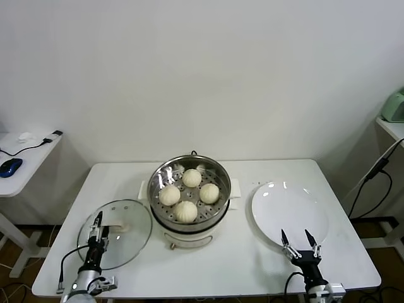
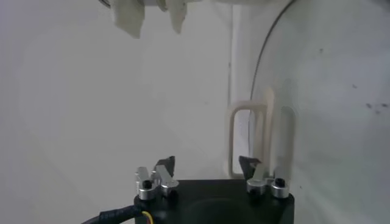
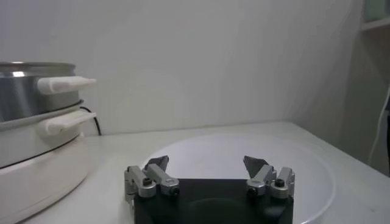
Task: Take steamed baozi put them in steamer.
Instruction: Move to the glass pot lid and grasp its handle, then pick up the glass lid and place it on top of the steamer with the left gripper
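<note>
Several cream-white steamed baozi (image 1: 192, 178) lie inside the shiny steamer (image 1: 221, 175), which stands on its cream pot base (image 1: 189, 237) in the middle of the table. My left gripper (image 1: 98, 219) hovers at the near left, over the near edge of the glass lid (image 1: 120, 237). In the left wrist view that gripper (image 2: 207, 164) is open with nothing between its jaws, and the lid's white handle (image 2: 247, 106) stands just ahead of it. My right gripper (image 1: 298, 243) is open and empty at the near edge of the white plate (image 1: 289, 205). In the right wrist view this gripper (image 3: 206, 163) faces across the plate (image 3: 244, 146), with the steamer (image 3: 24, 91) off to the side.
A small side table with a blue mouse (image 1: 11, 166) and a cable stands beyond the table's left edge. On the right are a shelf with a pale green object (image 1: 394, 106) and a hanging black cable (image 1: 372, 180). A white wall rises behind the table.
</note>
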`<control>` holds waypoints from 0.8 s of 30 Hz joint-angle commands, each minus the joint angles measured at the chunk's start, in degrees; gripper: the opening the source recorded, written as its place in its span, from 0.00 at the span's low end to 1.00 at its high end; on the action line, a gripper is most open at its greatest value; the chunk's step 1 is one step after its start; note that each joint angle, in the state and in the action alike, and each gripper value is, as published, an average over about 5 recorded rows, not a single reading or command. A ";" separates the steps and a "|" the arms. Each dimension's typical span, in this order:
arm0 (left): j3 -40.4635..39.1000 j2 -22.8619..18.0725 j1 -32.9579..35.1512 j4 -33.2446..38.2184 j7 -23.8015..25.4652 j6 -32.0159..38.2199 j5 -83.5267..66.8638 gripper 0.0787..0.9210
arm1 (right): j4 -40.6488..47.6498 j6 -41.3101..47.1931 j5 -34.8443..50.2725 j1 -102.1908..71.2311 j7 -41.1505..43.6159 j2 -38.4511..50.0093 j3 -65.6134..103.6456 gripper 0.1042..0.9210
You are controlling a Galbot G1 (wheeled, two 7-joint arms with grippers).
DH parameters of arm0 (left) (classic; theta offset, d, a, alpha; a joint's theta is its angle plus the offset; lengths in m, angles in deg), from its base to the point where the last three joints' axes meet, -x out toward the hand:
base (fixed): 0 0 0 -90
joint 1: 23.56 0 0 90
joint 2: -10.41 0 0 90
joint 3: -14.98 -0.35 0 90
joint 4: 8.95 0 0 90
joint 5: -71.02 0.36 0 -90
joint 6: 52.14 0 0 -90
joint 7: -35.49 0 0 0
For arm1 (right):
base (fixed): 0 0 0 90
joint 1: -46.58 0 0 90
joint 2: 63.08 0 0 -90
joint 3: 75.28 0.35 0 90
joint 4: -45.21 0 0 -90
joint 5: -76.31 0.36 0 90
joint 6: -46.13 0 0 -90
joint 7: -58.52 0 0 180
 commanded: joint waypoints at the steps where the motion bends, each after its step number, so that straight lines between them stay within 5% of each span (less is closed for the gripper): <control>1: 0.00 0.07 -1.19 -0.76 0.35 -0.29 0.45 0.65 | 0.01 0.07 -0.88 -0.02 0.09 -0.37 0.06 0.88; 17: -0.68 -0.72 -1.34 -1.39 0.19 -1.66 -0.49 0.11 | -1.51 0.71 -1.88 0.35 -0.01 -0.38 0.34 0.88; 24: 1.35 0.85 1.12 7.18 1.93 -1.62 -3.79 0.08 | -1.96 0.81 -2.09 0.74 -0.37 -0.28 0.47 0.88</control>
